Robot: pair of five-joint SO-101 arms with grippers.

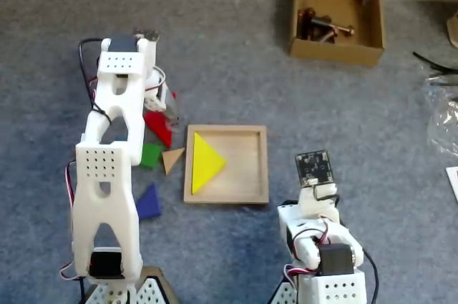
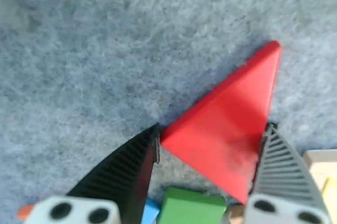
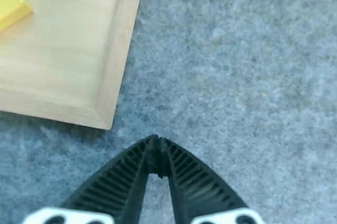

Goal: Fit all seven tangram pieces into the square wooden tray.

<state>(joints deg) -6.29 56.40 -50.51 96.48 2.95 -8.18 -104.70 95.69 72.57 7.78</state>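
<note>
Left jaws grip the flat red triangular piece point(image 2: 231, 103), one tip at a corner, the other on the opposite edge. Its long edge slants away from the wrist. It looks tipped off the grey felt surface point(image 1: 300, 89), though I can't be sure. The square wooden tray point(image 1: 262, 164) sits near, across a green block point(image 1: 150, 155) and a small tan triangle point(image 1: 172, 159), towards the other arm. A yellow triangle point(image 1: 204, 163) fills the tray's side nearest the left jaws, so the free room is probably beyond it. Right jaws are closed on nothing, hanging over felt just beside a tray corner.

Left claw point(image 2: 211, 132) clamps red triangle point(image 2: 231, 103); right claw point(image 3: 158, 153) closed.
</note>
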